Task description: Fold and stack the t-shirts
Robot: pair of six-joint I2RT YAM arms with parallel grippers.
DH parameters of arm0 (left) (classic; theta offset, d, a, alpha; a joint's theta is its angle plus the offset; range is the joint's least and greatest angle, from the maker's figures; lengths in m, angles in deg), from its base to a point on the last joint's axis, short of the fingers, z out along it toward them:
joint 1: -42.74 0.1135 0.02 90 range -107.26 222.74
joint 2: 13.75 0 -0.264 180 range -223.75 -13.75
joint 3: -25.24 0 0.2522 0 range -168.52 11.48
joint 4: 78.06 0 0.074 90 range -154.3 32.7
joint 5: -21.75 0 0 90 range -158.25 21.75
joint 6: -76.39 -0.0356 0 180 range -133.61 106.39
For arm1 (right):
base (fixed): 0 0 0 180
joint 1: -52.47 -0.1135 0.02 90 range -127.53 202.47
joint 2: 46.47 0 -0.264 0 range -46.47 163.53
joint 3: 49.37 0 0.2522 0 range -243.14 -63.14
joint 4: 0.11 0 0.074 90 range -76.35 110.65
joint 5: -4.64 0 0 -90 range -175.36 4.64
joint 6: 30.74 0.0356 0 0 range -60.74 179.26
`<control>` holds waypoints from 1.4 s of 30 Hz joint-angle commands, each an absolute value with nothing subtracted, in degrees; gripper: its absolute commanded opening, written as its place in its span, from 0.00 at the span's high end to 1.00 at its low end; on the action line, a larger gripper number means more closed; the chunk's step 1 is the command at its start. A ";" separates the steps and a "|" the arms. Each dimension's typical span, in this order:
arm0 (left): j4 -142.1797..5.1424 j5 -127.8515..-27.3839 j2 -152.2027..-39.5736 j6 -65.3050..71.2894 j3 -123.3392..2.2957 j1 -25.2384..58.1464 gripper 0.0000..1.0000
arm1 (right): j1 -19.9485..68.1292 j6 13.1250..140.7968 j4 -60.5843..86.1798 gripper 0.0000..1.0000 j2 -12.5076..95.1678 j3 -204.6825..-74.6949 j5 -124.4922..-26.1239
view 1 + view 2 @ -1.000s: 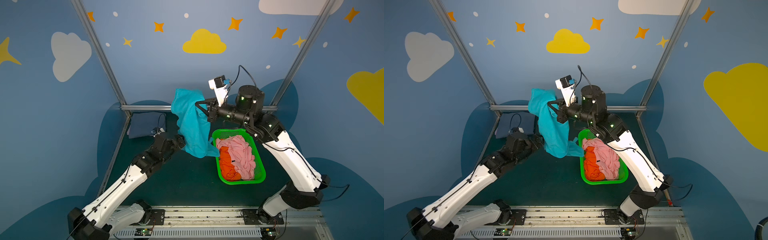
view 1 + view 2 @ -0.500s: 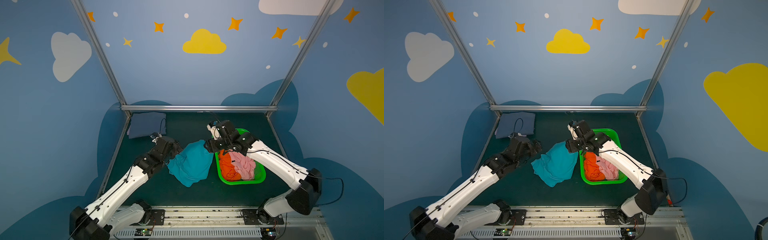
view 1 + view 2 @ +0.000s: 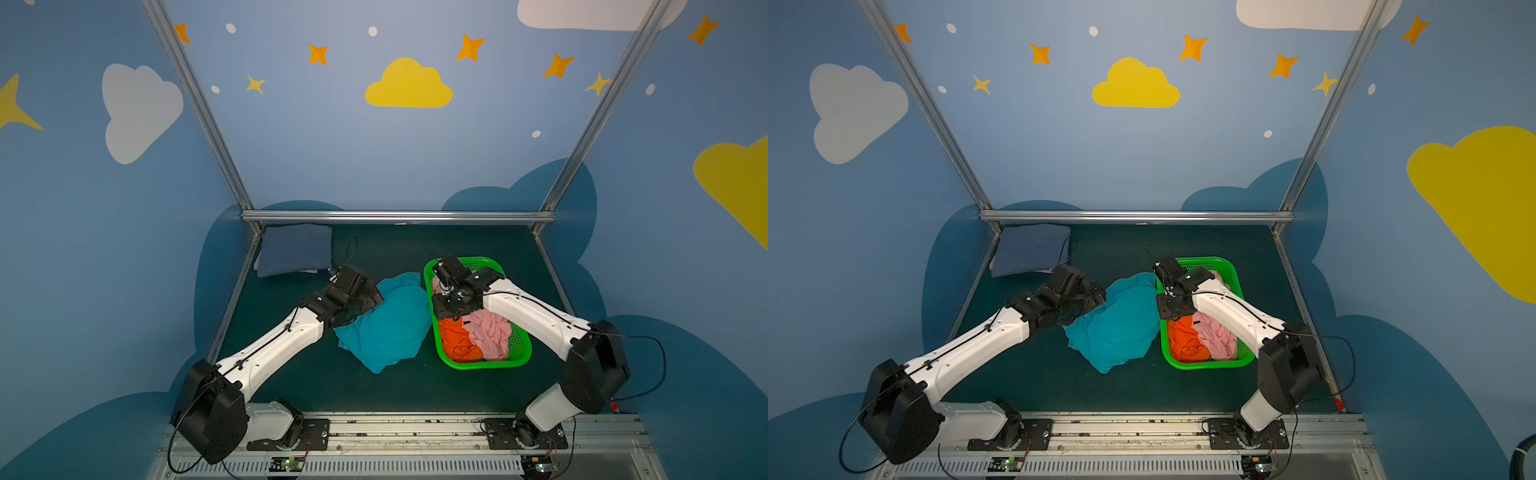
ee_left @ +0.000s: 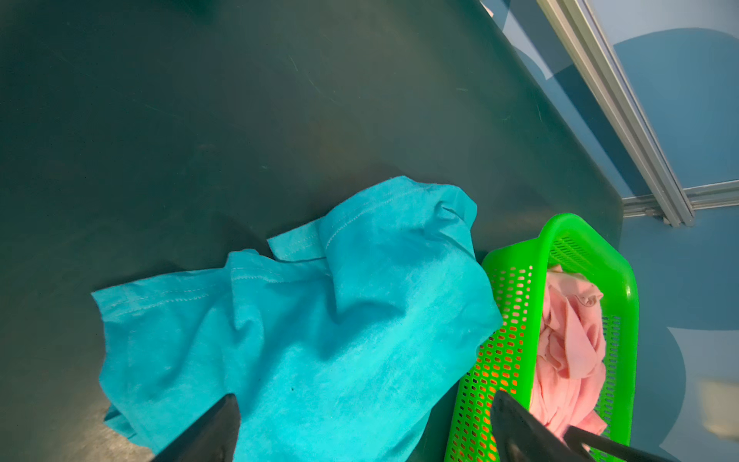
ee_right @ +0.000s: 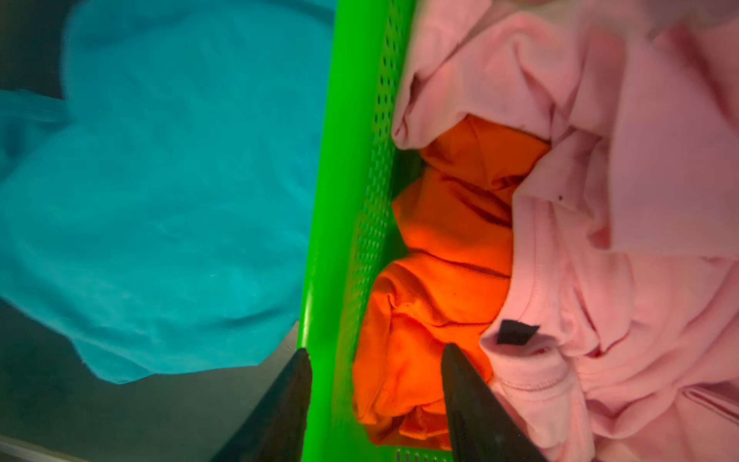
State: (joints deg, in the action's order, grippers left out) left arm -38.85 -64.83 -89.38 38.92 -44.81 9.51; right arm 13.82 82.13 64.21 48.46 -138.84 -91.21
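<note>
Table holds teal tee, basket — seemingly folded blue tee.

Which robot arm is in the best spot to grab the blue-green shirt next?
Left, probably. The left gripper hangs over the teal shirt on the table, jaws wide open. The right gripper sits over the rim of the green basket, above the orange shirt.

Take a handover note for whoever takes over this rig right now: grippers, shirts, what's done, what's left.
Left gripper: open, empty, over the crumpled teal cotton t-shirt, which lies on the dark green table beside the green perforated plastic basket.
Right gripper: open, empty, one finger on either side of the basket's wall.
In the basket: crumpled orange t-shirt and pink t-shirt.
Done: slate-blue t-shirt folded, back-left corner.
Left: fold teal, orange and pink; stack them.
</note>
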 commanded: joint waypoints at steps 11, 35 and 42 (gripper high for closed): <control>-38.11 -64.64 -90.86 39.13 -44.57 9.39 0.03 | 15.74 83.39 69.92 0.43 58.25 -147.57 -86.94; -38.50 -66.77 -94.43 39.21 -46.18 9.21 0.04 | 12.48 89.39 64.98 0.15 54.39 -147.55 -81.33; -37.71 -65.88 -93.35 39.46 -45.04 9.26 0.04 | 13.97 86.50 63.48 0.44 58.92 -146.08 -83.67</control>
State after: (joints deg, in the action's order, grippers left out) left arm -38.78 -66.62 -94.69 39.18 -44.81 9.31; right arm 12.88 88.08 63.84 58.04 -146.47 -82.38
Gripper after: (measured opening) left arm 0.963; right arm 0.599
